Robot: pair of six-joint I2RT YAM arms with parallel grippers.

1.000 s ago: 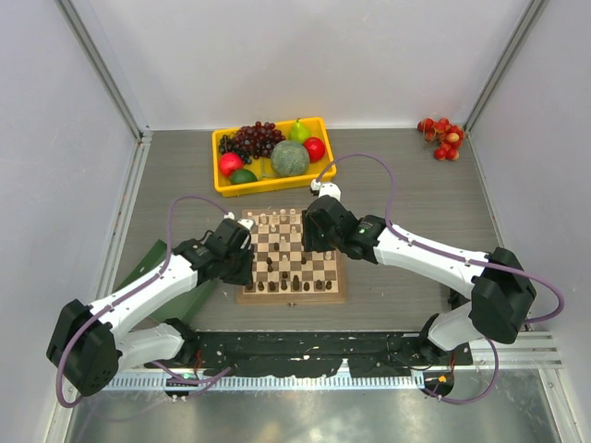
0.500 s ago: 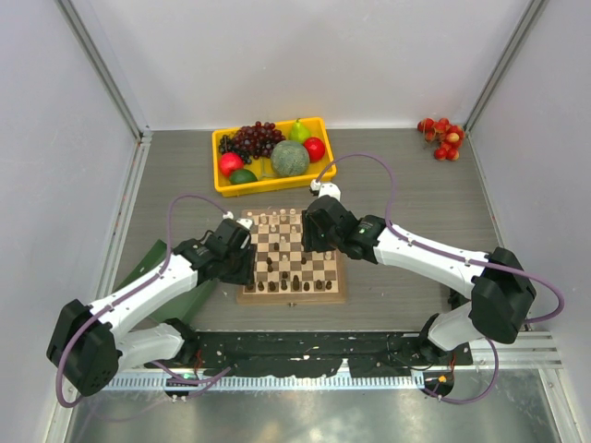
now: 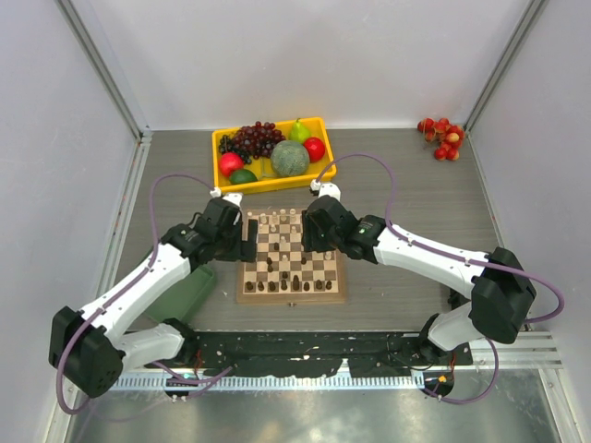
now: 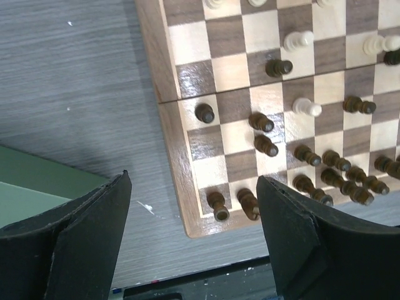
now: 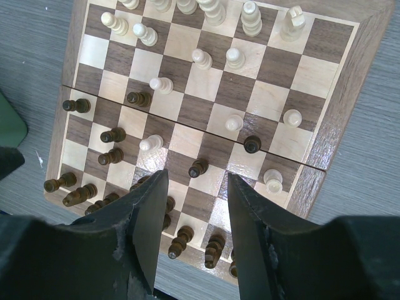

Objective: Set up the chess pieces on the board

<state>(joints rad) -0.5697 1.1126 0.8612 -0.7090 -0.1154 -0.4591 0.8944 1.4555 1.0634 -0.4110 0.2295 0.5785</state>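
Observation:
The board [image 3: 291, 297] lies in the middle of the table between both arms. Pale chess pieces [image 5: 161, 84] stand mostly on its far rows and dark ones [image 4: 204, 113] on its near rows, with a few of each scattered mid-board. My left gripper [image 3: 246, 234] hovers over the board's left rim [image 4: 169, 144]. It is open wide [image 4: 194, 212], with nothing between its fingers. My right gripper [image 3: 314, 242] hangs above the right half of the board. It is open [image 5: 199, 206], and only squares and several dark pieces [image 5: 199, 167] show in its gap.
A yellow tray [image 3: 277, 183] of fruit stands just beyond the board. A green flat tray [image 3: 185, 291] lies left of the board under my left arm. A cluster of small red fruit [image 3: 441, 137] sits at the far right corner. Walls close in three sides.
My left gripper has opened from nearly shut to wide and has moved away along the board's left edge toward the far side. The right arm has not moved.

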